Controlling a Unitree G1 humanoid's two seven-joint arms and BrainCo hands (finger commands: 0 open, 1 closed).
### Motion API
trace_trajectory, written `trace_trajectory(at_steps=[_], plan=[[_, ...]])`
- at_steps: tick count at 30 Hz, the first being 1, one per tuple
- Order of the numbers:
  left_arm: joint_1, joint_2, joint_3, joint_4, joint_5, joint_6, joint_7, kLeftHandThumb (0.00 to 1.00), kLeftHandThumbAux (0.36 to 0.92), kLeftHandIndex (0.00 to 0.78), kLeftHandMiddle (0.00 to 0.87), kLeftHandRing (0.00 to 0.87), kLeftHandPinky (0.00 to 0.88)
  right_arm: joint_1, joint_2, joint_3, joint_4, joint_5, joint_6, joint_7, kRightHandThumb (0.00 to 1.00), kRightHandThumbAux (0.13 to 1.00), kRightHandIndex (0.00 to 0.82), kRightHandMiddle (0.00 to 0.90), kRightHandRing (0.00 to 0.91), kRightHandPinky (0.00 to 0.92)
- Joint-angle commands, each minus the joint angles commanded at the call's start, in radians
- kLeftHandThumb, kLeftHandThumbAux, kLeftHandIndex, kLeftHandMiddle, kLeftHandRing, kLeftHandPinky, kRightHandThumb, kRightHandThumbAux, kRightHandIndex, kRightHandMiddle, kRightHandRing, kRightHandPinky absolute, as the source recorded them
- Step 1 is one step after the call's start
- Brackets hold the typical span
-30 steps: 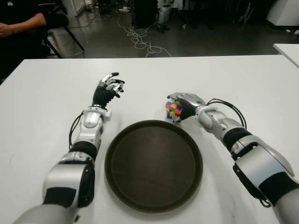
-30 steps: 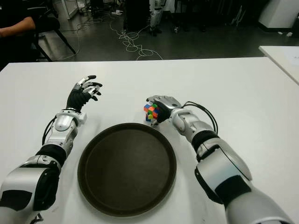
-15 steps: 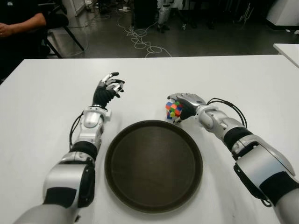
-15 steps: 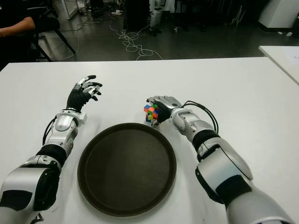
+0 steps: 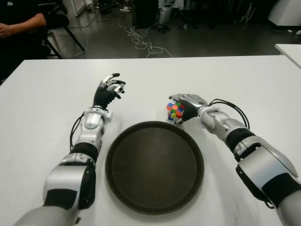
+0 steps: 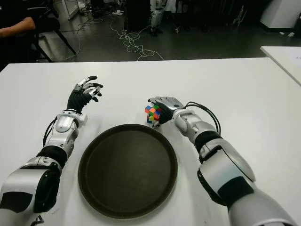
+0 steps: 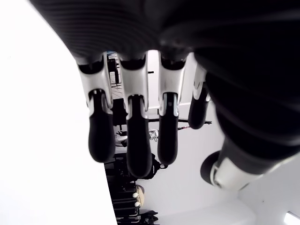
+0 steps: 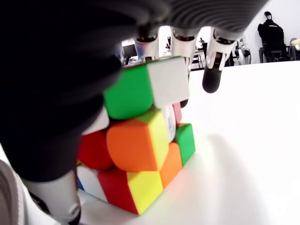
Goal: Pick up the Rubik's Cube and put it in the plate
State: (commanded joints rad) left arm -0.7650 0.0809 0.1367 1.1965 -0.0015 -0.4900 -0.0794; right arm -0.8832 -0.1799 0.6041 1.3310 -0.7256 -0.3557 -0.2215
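The Rubik's Cube [image 5: 174,110] stands on the white table [image 5: 244,80] just beyond the far rim of the dark round plate [image 5: 155,169]. My right hand [image 5: 185,105] is open around it from the right side. In the right wrist view the fingers [image 8: 213,70] reach out behind the cube [image 8: 140,140] and the thumb is at its left, while its lower edge touches the table. My left hand [image 5: 109,88] shows to the left of the plate, farther back, fingers [image 7: 131,140] relaxed and holding nothing.
A person [image 5: 21,21] sits beyond the table's far left corner. Cables [image 5: 141,40] lie on the floor behind the table. The corner of a second white table [image 5: 289,49] shows at the right edge.
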Motion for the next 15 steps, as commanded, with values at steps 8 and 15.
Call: trace_trajectory(at_steps=[8,15], plan=[[0.001,0.001,-0.004,-0.001,0.006,-0.001,0.011,0.302,0.717,0.222,0.394,0.495,0.562,0.009,0.009,-0.033,-0.006,0.02,0.051,-0.154,0.433,0.803,0.313,0.283,0.302,0.349],[0.002,0.003,-0.005,-0.002,0.006,0.0,0.011,0.307,0.699,0.216,0.386,0.494,0.561,0.012,0.021,-0.079,-0.01,0.044,0.09,-0.252,0.684,0.738,0.407,0.4,0.425,0.496]])
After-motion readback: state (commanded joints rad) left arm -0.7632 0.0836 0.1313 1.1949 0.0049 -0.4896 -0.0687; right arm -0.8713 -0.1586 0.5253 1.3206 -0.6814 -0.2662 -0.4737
